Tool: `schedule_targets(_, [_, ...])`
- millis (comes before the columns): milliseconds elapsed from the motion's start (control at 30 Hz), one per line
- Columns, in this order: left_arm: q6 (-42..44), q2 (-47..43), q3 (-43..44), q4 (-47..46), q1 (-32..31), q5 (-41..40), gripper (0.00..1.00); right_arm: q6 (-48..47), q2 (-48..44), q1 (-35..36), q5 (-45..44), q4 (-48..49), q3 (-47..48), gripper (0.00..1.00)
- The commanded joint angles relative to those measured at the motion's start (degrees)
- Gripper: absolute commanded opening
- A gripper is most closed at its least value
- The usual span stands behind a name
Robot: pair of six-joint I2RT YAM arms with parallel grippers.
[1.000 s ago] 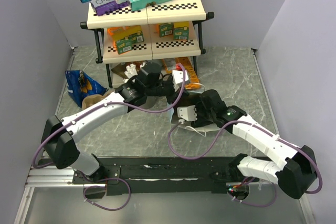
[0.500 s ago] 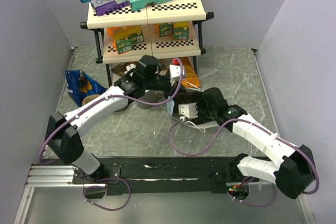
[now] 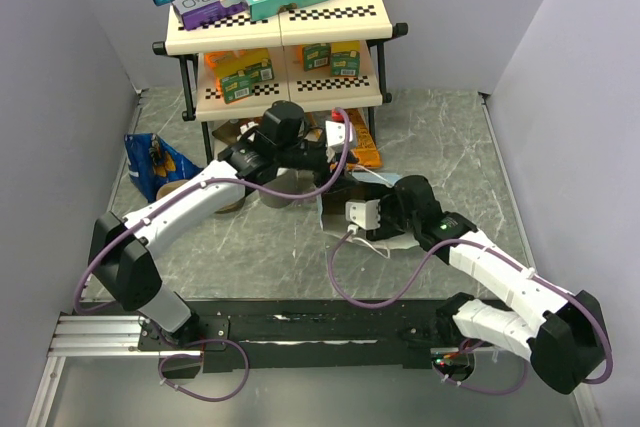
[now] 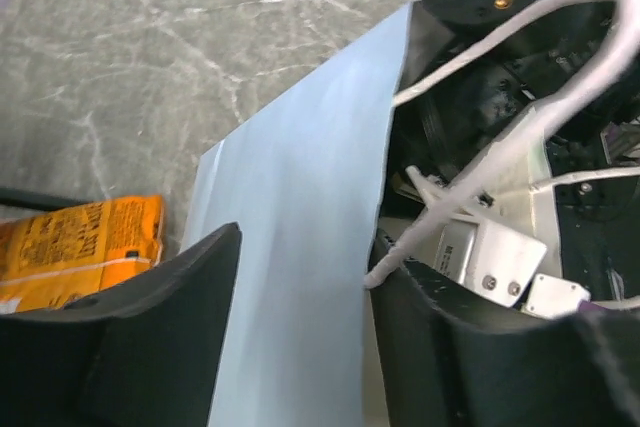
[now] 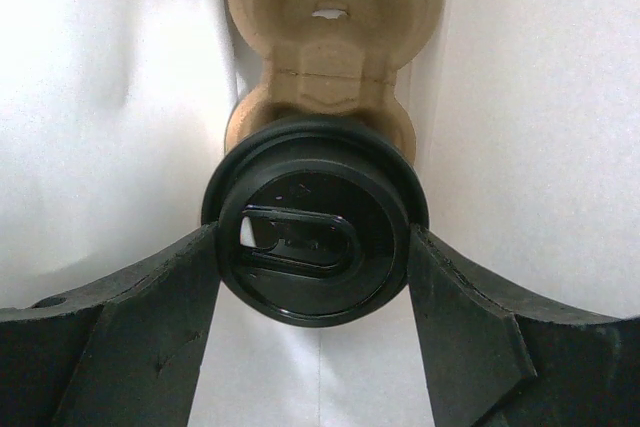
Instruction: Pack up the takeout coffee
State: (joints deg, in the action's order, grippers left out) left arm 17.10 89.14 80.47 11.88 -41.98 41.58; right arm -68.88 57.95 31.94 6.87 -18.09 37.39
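Note:
The takeout coffee (image 5: 315, 237) shows its round black lid in the right wrist view. My right gripper (image 5: 313, 252) is shut on it, one finger pressed against each side of the lid. Cup and gripper are inside a white paper bag (image 5: 100, 97), and a brown pulp carrier (image 5: 320, 37) lies just beyond the cup. In the top view the bag (image 3: 330, 209) hides the cup. My left gripper (image 4: 305, 247) is open, its fingers standing either side of the bag's pale wall (image 4: 300, 147). From above, the left gripper (image 3: 325, 165) is at the bag's far edge.
A two-tier shelf rack (image 3: 280, 27) with boxes stands at the back. An orange packet (image 3: 365, 152) lies beside the bag, and a blue snack bag (image 3: 150, 162) lies at the left. A greyish cup (image 3: 288, 189) stands under my left arm. Cables loop over the bag.
My left arm has barely moved, and its jaws have gone from shut to open. My right arm has stayed almost still.

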Motion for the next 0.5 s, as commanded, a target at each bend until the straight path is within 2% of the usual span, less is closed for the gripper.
schedule_targets(0, [-5.4,-1.1,2.7,1.1,0.1,-6.2,0.66,3.0,-0.6,-0.4,1.0,1.7,-0.1,0.00])
schedule_targets(200, [-12.9,-2.1,2.3,9.1,0.6,-9.9,0.72,3.8,-4.1,-0.7,1.2,1.9,-1.7,0.00])
schedule_targets(467, [-16.3,-3.5,2.5,13.7,1.2,-11.2,0.77,5.6,-5.6,-1.0,0.2,2.3,-2.8,0.00])
